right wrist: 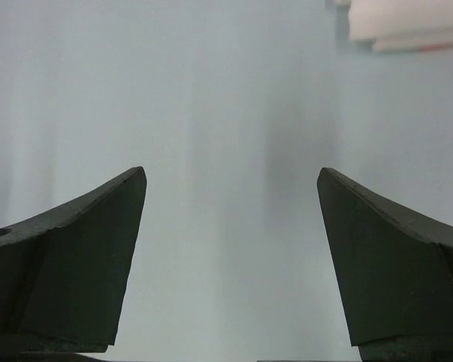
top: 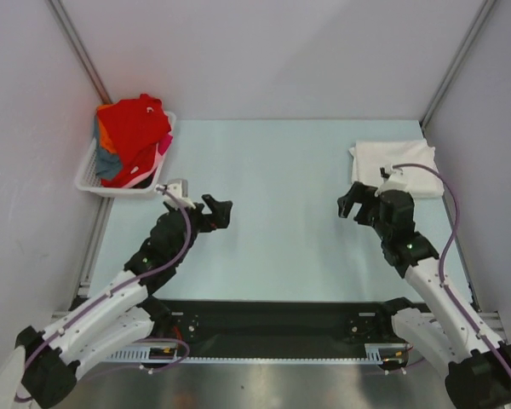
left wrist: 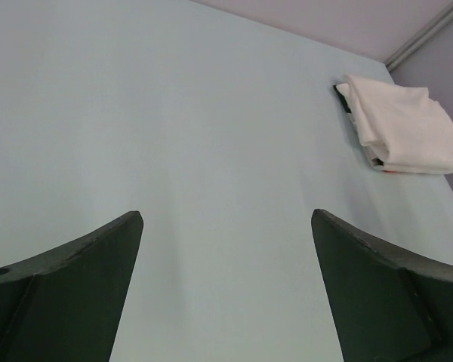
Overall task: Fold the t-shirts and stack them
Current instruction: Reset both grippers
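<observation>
White folded tee (top: 398, 166) lies at the table's (top: 281, 170) far right, seeding the stack. The coloured tees (top: 132, 136), red uppermost, sit heaped in the basket (top: 87, 181). We note left gripper (top: 221, 213) and right gripper (top: 347, 204) both spread wide, empty, likely poised for the next fetch.

The table (top: 281, 170) lies open in the middle — basket (top: 89, 177) blocks far left, folded tee (top: 396, 160) far right.

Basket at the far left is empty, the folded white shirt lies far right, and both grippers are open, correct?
No. The top external view shows the basket heaped with t-shirts, red on top. The folded white shirt does lie far right, and the left gripper and right gripper are open.
</observation>
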